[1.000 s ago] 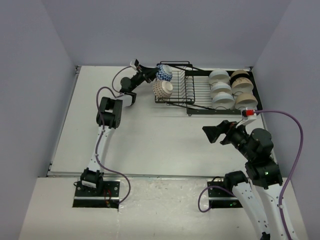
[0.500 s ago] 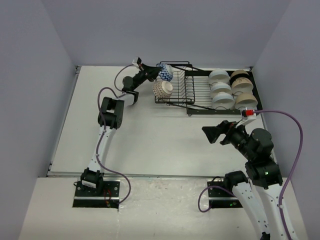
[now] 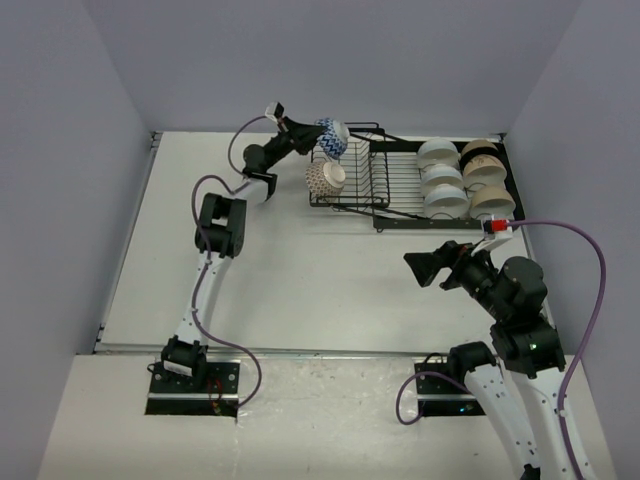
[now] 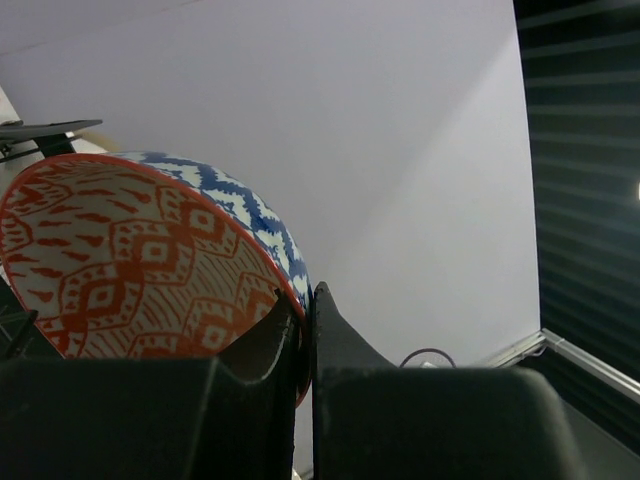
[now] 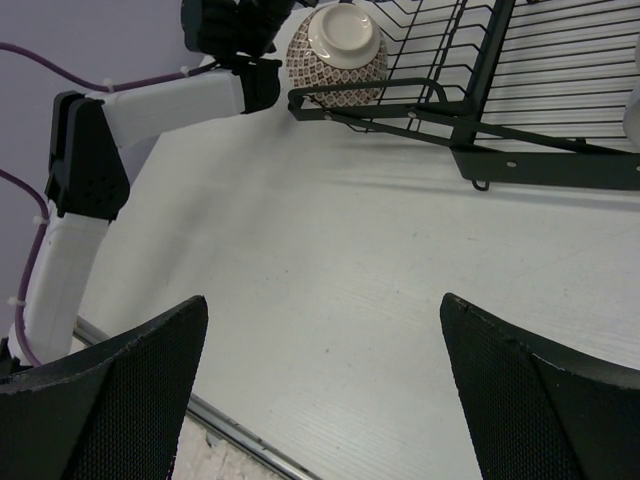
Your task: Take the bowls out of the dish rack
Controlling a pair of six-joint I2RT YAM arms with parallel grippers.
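Note:
The blue-white zigzag bowl (image 3: 332, 138) hangs above the left end of the black dish rack (image 3: 385, 178), and my left gripper (image 3: 308, 130) is shut on its rim. In the left wrist view that bowl (image 4: 150, 260) shows an orange-patterned inside, with my left gripper (image 4: 305, 296) pinching the rim. A reddish-brown patterned bowl (image 3: 325, 177) (image 5: 335, 45) lies on its side in the rack's slotted basket. Three white bowls (image 3: 442, 178) and three beige bowls (image 3: 485, 172) stand at the rack's right end. My right gripper (image 3: 425, 268) (image 5: 322, 305) is open over bare table, holding nothing.
The dish rack (image 5: 500, 110) stands at the far side of the table, near the back wall. My left arm (image 5: 150, 100) reaches up along the rack's left side. White table surface (image 3: 300, 270) stretches between the rack and the arm bases.
My left gripper has shut on the zigzag bowl's rim and raised it up and away from the slotted basket. The right arm has not moved.

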